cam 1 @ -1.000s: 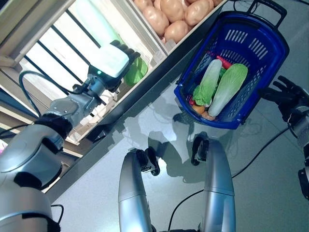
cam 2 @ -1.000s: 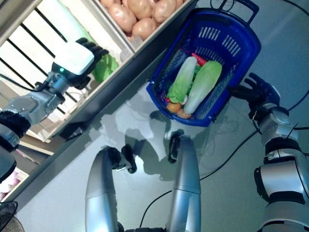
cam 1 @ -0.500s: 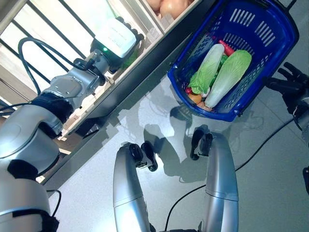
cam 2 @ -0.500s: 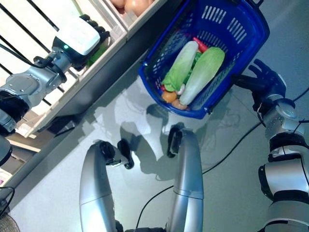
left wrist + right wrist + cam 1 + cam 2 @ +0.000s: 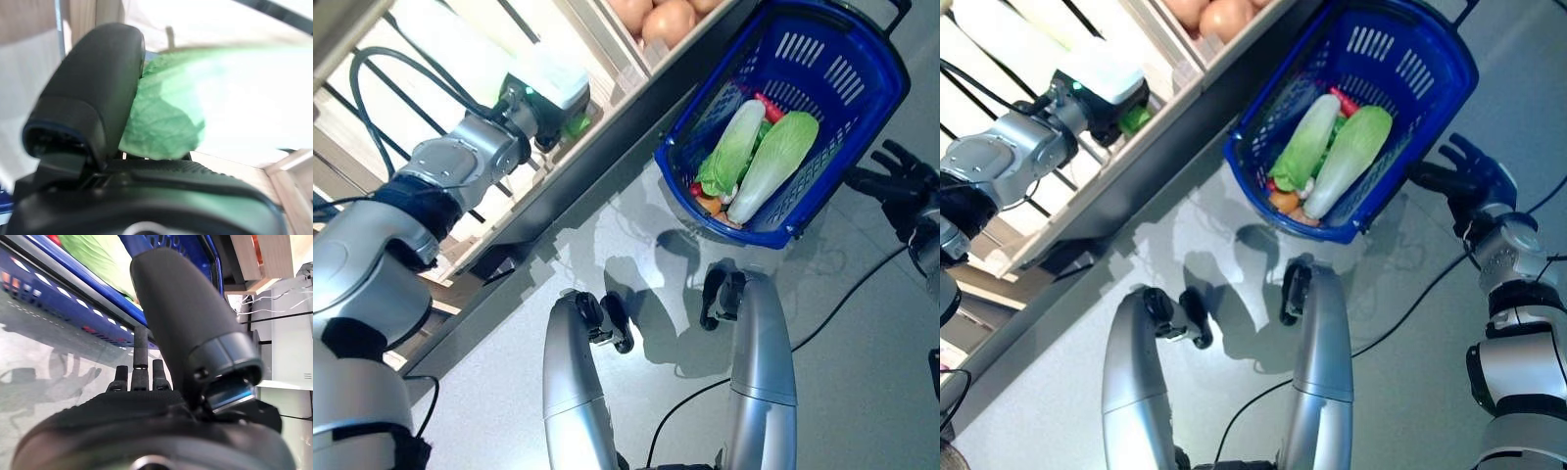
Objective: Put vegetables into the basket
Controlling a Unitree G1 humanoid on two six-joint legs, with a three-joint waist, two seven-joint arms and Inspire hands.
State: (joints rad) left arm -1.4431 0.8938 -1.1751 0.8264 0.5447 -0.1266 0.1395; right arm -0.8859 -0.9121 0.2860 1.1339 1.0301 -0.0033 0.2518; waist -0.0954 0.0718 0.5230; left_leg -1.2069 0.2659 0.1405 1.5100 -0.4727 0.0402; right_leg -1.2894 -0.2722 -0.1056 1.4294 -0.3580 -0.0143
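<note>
The blue plastic basket stands on the grey floor, also seen from my right wrist. In it lie two long pale green cabbages, a red vegetable and a small orange one. My left hand reaches into the stand's shelf, right against a green leafy vegetable. In the left wrist view its thumb lies against that leaf. My right hand is open, fingers straight, just beside the basket's right rim.
The wooden vegetable stand runs across the upper left, with a dark base ledge along the floor. The basket stands close against that ledge. Grey floor lies to the right and in front.
My left hand has moved down a little in the shelf, beside the green leafy vegetable. The camera has shifted a little. The right hand has stayed by the basket's rim.
</note>
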